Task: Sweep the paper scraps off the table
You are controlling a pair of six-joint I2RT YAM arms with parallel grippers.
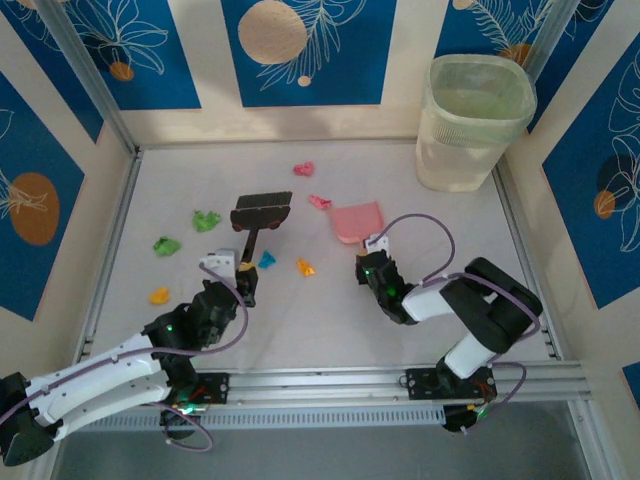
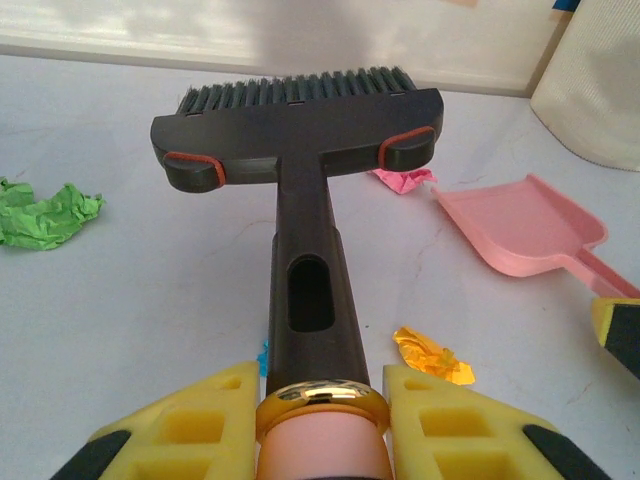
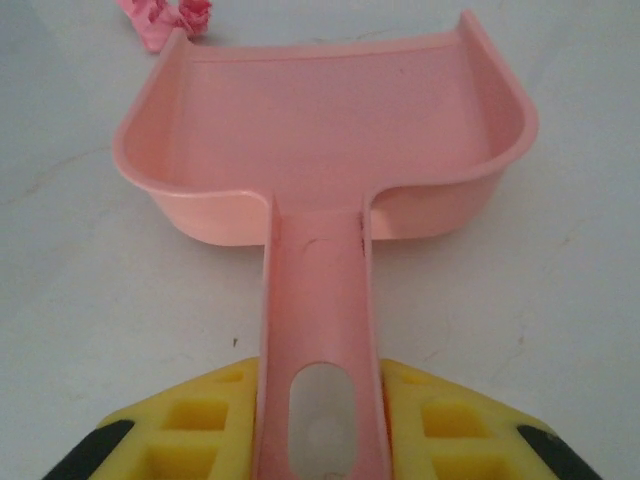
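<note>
**Both tools gripped, scraps unswept**

The paper scraps [image 1: 206,220] lie loose over the left and middle of the table [image 1: 330,320]. Two green bits and one orange sit toward the left, and a cyan and an orange bit lie near the centre. Two pink ones lie further back. None is in the pan.

The brush [image 1: 261,211] is held up above them, head toward the far wall. The left gripper [image 1: 243,283] has its fingers clamped on the end of the handle. That end hold probably gives the longest sweep. The bristles do not touch the surface.

Just right of the brush, the pink dustpan [image 1: 357,221] rests flat with its mouth facing away. The right gripper [image 1: 372,262] has its fingers closed on the handle. One pink scrap sits just off the pan's far left corner. The low, flat hold looks meant to keep the lip on the table as a stop for the brush.

The waste bin [image 1: 472,120] stands in the far right corner, well apart from the scraps. It is the likely place to empty the pan.
</note>
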